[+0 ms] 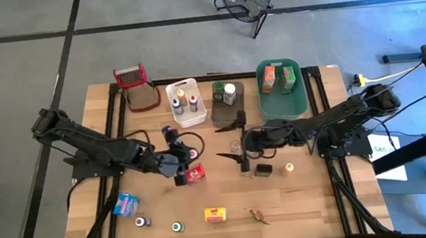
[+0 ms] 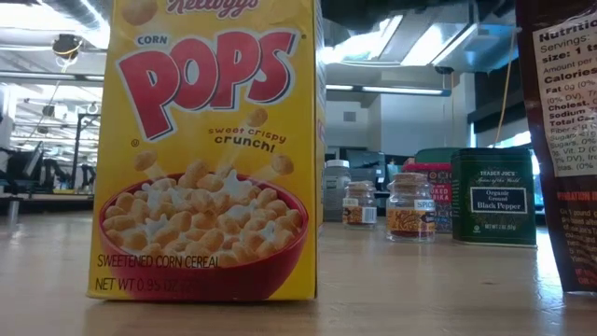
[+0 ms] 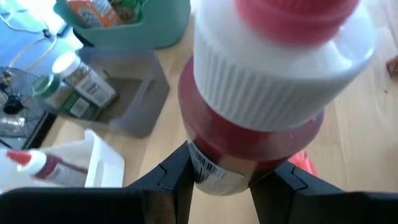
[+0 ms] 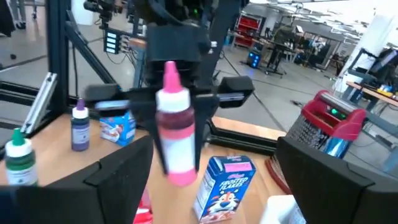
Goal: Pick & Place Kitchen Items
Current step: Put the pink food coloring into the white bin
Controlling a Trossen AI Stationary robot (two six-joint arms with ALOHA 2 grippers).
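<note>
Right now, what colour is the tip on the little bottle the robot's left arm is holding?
Pink-red, above a white ribbed collar. The bottle shows best in the right wrist view, held in the left end effector.

A yellow cereal box (image 2: pixel 210 149) with red lettering (and a red bowl). A red bottle (image 3: pixel 261 112) has a white ribbed cap. Green tub (image 1: pixel 281 89), white tub (image 1: pixel 186 102), blue box (image 4: pixel 225 186), dark green tin (image 2: pixel 493 196).
</note>
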